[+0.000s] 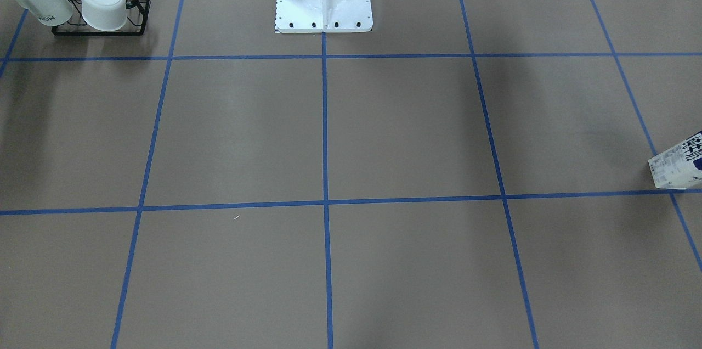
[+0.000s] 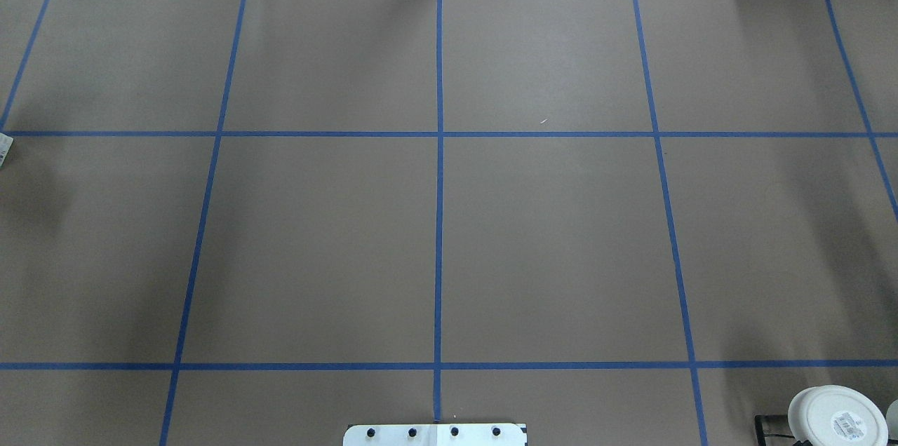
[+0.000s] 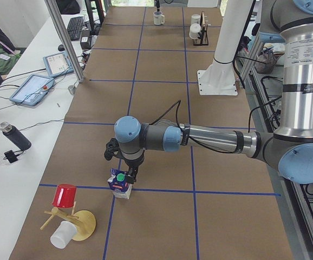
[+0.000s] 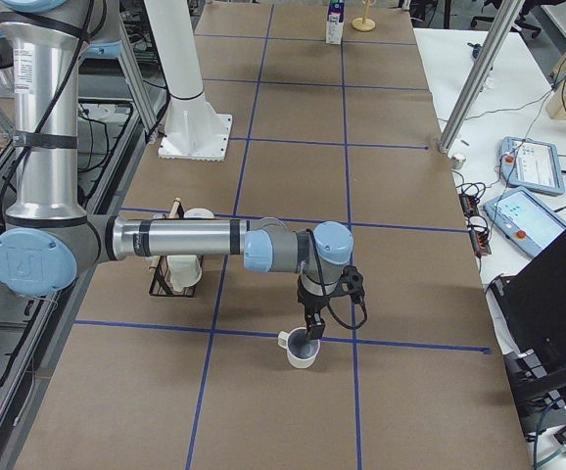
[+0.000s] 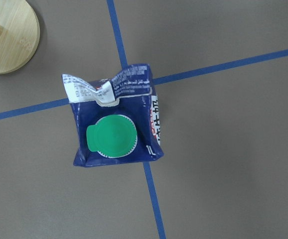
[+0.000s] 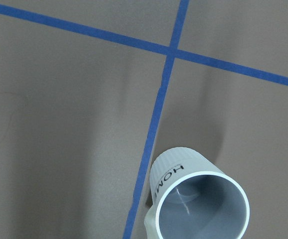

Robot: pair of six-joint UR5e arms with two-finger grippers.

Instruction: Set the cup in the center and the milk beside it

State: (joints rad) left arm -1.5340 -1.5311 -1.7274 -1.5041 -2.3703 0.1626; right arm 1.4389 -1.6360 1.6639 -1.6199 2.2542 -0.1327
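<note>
Your right gripper [image 4: 309, 328] hangs just above the cup [image 6: 199, 201], which stands upright near a tape crossing [image 6: 171, 49] at the table's right end. Whether its fingers are wide or narrow I cannot tell. Come down straight, take the wall away from the handle [image 6: 148, 224], lift clear, and set the cup on the centre [image 2: 439, 249].

At the far end your left gripper [image 3: 127, 174] is over the milk [image 5: 116, 124], which stands upright on blue tape. I cannot judge those fingers either. Grip the body below the gable [image 5: 109, 87], not the cap [image 5: 111, 137], because the carton is tall and will likely tip. Set it just beside the cup.
</note>
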